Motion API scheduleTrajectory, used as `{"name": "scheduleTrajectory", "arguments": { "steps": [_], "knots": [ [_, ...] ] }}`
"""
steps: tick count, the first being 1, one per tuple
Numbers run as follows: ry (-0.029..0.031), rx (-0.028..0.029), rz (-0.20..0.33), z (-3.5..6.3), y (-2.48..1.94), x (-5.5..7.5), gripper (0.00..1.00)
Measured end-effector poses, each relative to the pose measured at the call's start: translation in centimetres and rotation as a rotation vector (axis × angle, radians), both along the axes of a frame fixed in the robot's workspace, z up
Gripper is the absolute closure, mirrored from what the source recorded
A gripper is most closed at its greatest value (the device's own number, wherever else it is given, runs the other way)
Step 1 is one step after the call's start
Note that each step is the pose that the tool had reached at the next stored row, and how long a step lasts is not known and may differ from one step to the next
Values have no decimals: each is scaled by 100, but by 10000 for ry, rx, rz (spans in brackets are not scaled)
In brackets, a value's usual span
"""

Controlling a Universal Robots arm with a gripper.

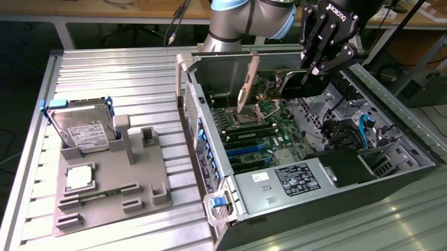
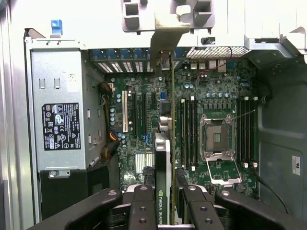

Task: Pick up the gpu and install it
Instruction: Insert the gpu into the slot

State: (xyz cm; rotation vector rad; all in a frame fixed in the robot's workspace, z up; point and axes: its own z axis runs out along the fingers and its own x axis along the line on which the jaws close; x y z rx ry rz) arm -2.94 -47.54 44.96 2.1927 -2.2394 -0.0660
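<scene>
Wrist view: gripper (image 2: 165, 203) pinching gpu (image 2: 162, 158) edge-on above motherboard (image 2: 211, 96); we judge seating step in hand, calling for square, straight lowering.

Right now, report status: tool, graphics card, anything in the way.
Tool shut on thin dark graphics card with silver bracket. Card upright over green motherboard inside open grey case. Nothing seen between card and board.

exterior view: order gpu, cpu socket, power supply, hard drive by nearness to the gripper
1. gpu, held in the gripper
2. cpu socket, mid motherboard
3. power supply, nearer the camera
4. hard drive, exterior view's far left
</scene>
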Motion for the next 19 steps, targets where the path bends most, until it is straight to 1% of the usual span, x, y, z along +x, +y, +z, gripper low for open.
{"name": "scheduleTrajectory", "arguments": {
  "steps": [2,4,6,10,14,17,19],
  "knots": [
    [-13,2,8,-7,3,0,73],
    [-23,-2,9,-13,26,0,73],
    [-32,-6,10,-19,65,0,73],
    [-46,-13,10,-31,159,0,73],
    [-56,-17,11,-42,243,0,73],
    [-69,-20,10,-55,325,0,73],
    [-75,-19,10,-60,352,0,73]
  ]
}}
